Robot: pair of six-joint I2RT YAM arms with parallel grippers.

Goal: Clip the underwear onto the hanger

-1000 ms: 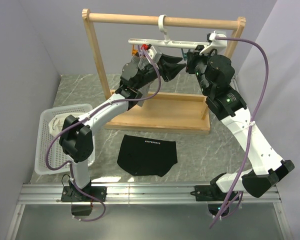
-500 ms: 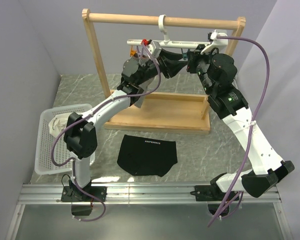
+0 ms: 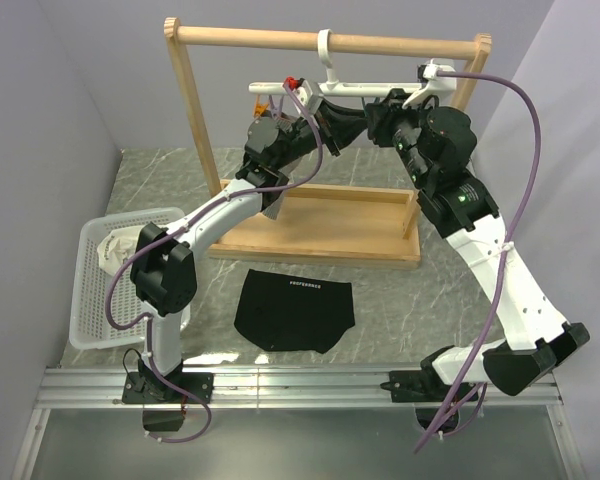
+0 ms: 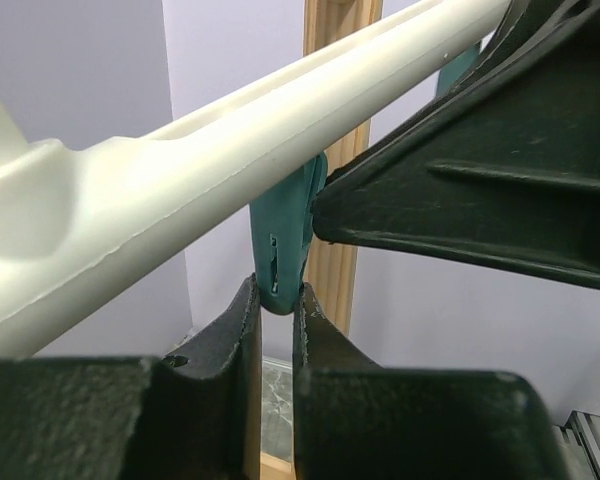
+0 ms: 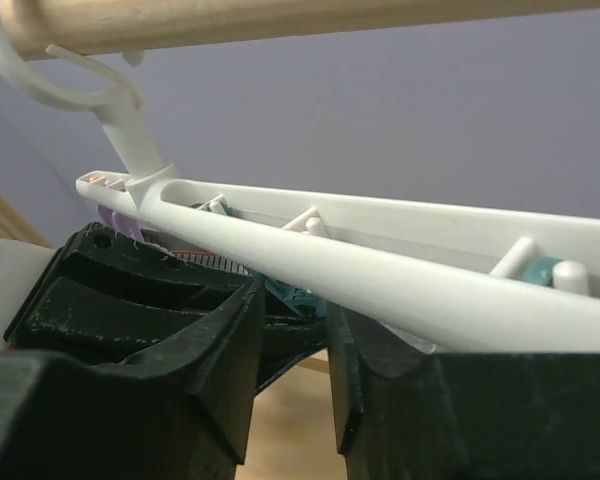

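left fingers [image 4: 225, 345] are nearly shut, nipping the lower tip of a teal clip [image 4: 285, 230] under the white hanger [image 3: 355, 88]. right fingers [image 5: 215, 340] stand slightly parted just below the hanger's bar, gripping nothing. the hanger hooks over the wooden rack [image 3: 325, 42]. the black underwear [image 3: 293, 315] lies flat on the surface [image 3: 400, 290], near the arms' bases; its white waistband lettering is too small to read.
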